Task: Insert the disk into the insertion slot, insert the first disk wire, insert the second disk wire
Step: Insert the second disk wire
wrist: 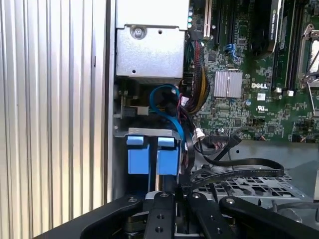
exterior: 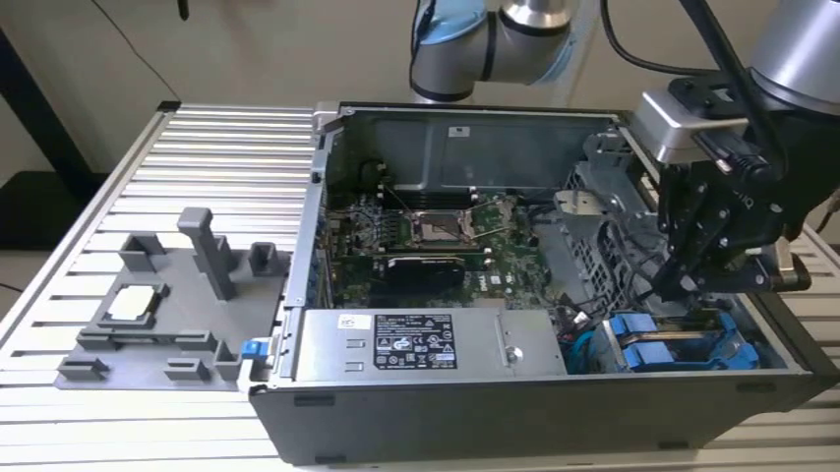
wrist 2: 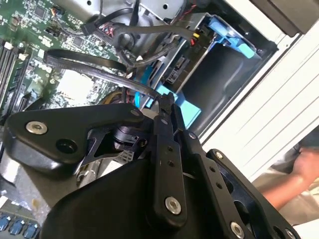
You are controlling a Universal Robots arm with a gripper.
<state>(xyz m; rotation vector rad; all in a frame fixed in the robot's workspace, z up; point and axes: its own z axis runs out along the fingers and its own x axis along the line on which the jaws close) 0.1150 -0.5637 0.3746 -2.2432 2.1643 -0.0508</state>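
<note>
In the exterior view my gripper (exterior: 676, 290) reaches down into the grey drive cage (exterior: 597, 211) at the open computer case's right end. Its fingers are closed together on the end of a flat black disk wire (wrist 2: 94, 62), which in both wrist views runs right up to the fingertips (wrist 2: 167, 99). Just beyond the gripper (wrist: 174, 188), two bright blue carrier ends (wrist: 152, 154) sit side by side in the cage's bays. I cannot tell which of them holds the disk. In the second wrist view one drive's rear connector (wrist 2: 175, 73) shows beside a dark bay of the insertion slot (wrist 2: 219, 84).
A labelled grey power-supply box (exterior: 420, 342) lies along the case's front, with the green motherboard (exterior: 434, 231) behind it. Blue and coloured cables (wrist: 172, 107) bunch near the drives. A grey fixture (exterior: 171, 315) stands on the slatted table. A person's hand (wrist 2: 304, 172) is beside the case.
</note>
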